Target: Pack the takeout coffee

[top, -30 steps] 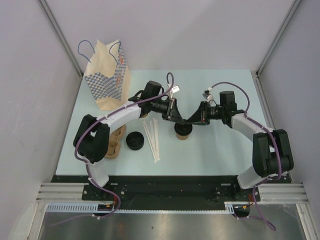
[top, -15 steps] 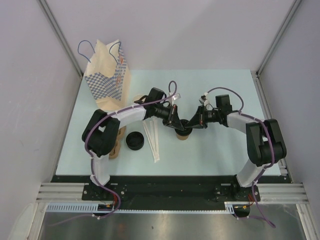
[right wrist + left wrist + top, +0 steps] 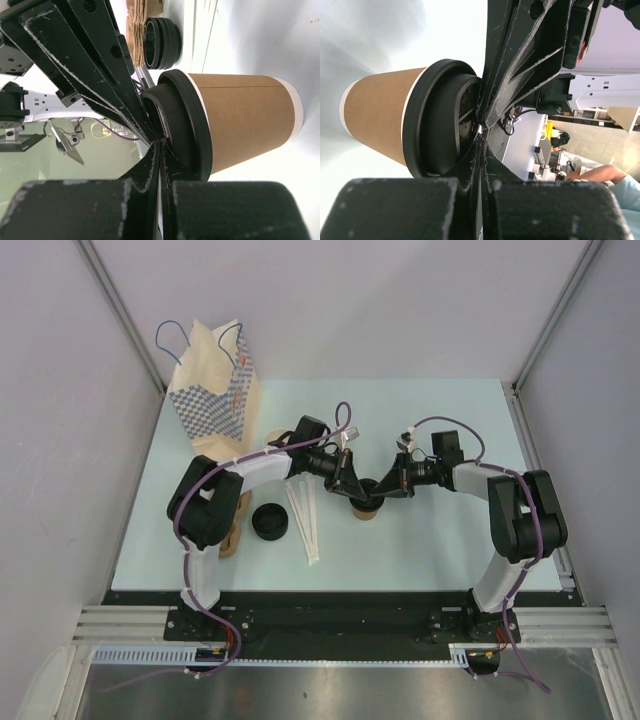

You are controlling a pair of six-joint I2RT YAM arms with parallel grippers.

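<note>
Our left gripper (image 3: 356, 488) and right gripper (image 3: 380, 488) crowd the cup (image 3: 366, 512) from above; straws (image 3: 305, 520) fence its left, and open table (image 3: 450, 530) lies to its right.

**Two white-and-black arms trailing purple cable**

We take the black base rail (image 3: 320, 612) as our landmark. Rising from it, the left arm (image 3: 200, 510) and right arm (image 3: 522, 520) are built alike, with smooth white shells on the links and bulky matte-black joint housings. A thin purple cable (image 3: 343, 406) runs along each arm, looping free at the end far from the rail. There the left gripper (image 3: 352, 490) and right gripper (image 3: 385, 490) are mostly black. Close up, we find their fingers (image 3: 492, 170) grainy and flecked with pale scuffs.
</note>
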